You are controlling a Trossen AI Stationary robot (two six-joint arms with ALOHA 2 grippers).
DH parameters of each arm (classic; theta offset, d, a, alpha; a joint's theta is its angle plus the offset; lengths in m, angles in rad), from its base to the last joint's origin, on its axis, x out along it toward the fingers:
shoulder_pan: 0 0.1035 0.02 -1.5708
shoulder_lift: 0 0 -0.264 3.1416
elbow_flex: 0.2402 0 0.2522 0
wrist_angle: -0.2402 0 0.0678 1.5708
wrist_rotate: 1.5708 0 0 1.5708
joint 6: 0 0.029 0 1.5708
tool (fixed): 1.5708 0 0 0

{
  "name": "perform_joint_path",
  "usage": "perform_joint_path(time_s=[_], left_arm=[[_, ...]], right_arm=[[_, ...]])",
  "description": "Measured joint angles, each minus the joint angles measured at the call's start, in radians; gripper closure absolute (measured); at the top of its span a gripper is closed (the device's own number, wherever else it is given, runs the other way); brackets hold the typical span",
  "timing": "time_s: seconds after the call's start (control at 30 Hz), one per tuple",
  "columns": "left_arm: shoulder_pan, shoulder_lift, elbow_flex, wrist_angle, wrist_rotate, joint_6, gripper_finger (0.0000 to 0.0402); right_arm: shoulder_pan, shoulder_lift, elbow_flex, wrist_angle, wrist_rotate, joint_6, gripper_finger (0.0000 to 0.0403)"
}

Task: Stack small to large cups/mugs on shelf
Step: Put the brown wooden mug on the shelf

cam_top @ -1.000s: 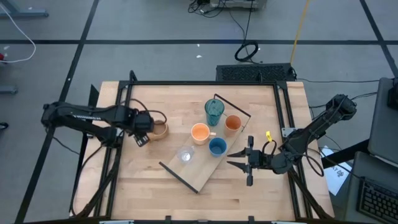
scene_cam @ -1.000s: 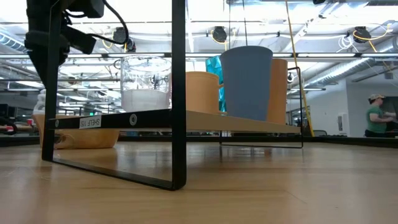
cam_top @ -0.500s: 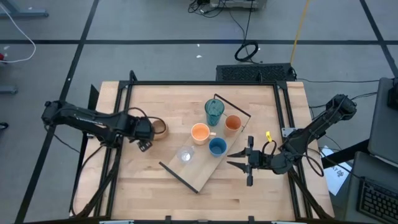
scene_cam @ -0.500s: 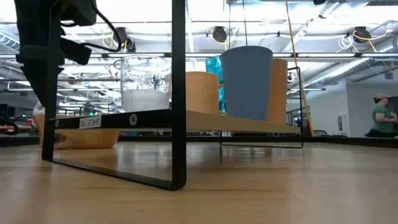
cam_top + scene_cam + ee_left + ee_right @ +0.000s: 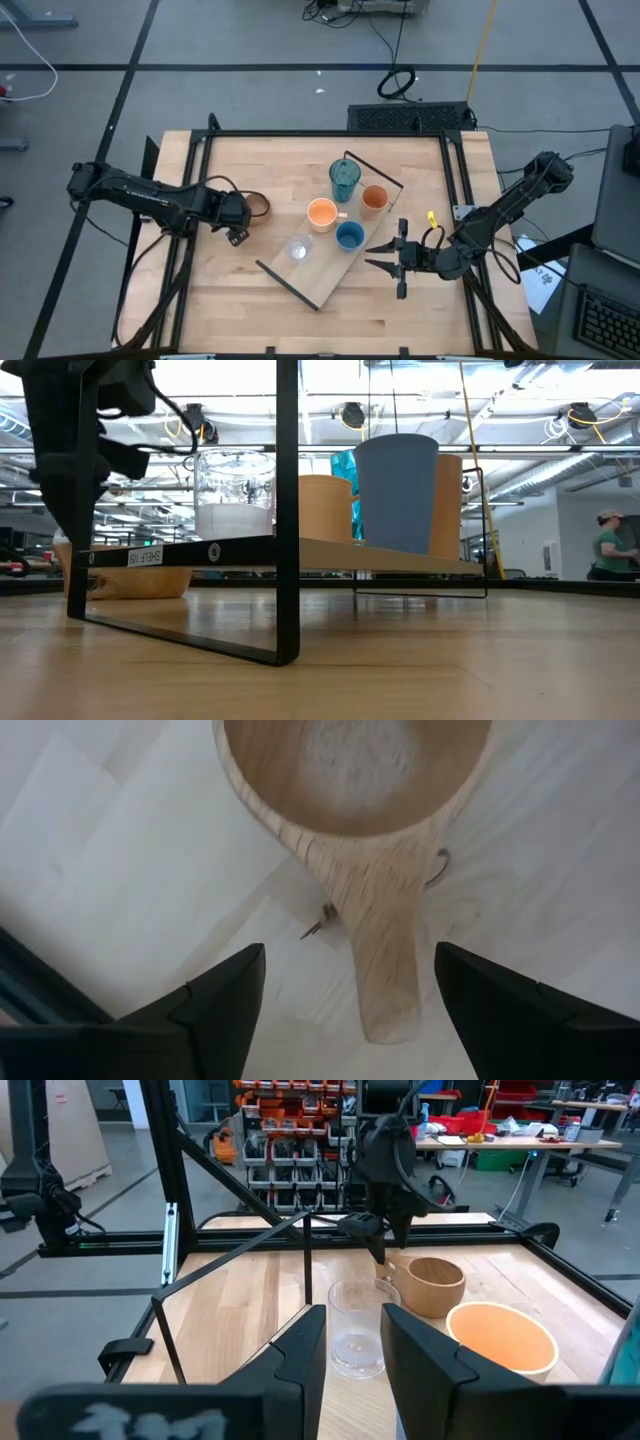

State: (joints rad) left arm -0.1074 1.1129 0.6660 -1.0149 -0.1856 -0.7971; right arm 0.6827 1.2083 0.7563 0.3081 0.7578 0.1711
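Both arms are matte black, built of slim tubular links with chunkier joint housings. The left claw [image 5: 345,1005] has broad, flat, angular black fingers [image 5: 215,1010]. Black cable loops beside the right claw [image 5: 398,260], plus a small yellow tag.

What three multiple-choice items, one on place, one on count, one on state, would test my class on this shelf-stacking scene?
1. Where is the tan mug?
A. on the tabletop, off the shelf
B. on the shelf
C. inside the teal tumbler

2. How many cups stand on the shelf?
A. two
B. five
C. seven

3. How is the left hand?
A. shut on the mug
B. open around the mug's handle
C. out of view

Key: 1 A, high view shows it beside the shelf; 2 B, five counted; 3 B, fingers apart, handle between.
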Motion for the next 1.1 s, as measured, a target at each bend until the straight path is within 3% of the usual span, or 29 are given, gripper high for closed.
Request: perform_joint_path(time_s=[0.33, 0.87, 1.1], left_arm=[[0.0, 0.001, -0.067, 0.064, -0.022, -0.017, 0.0117], [0.0, 0.001, -0.08, 0.116, 0.004, 0.081, 0.0303], [0.0, 0.002, -0.067, 0.112, 0.007, 0.136, 0.0312]], right_arm=[[0.0, 0.0, 0.0, 0.0, 0.0, -0.003, 0.0314], [0.0, 0.0, 0.0, 0.0, 0.0, -0.002, 0.0314], [0.0, 0.0, 0.0, 0.0, 0.0, -0.001, 0.0314]])
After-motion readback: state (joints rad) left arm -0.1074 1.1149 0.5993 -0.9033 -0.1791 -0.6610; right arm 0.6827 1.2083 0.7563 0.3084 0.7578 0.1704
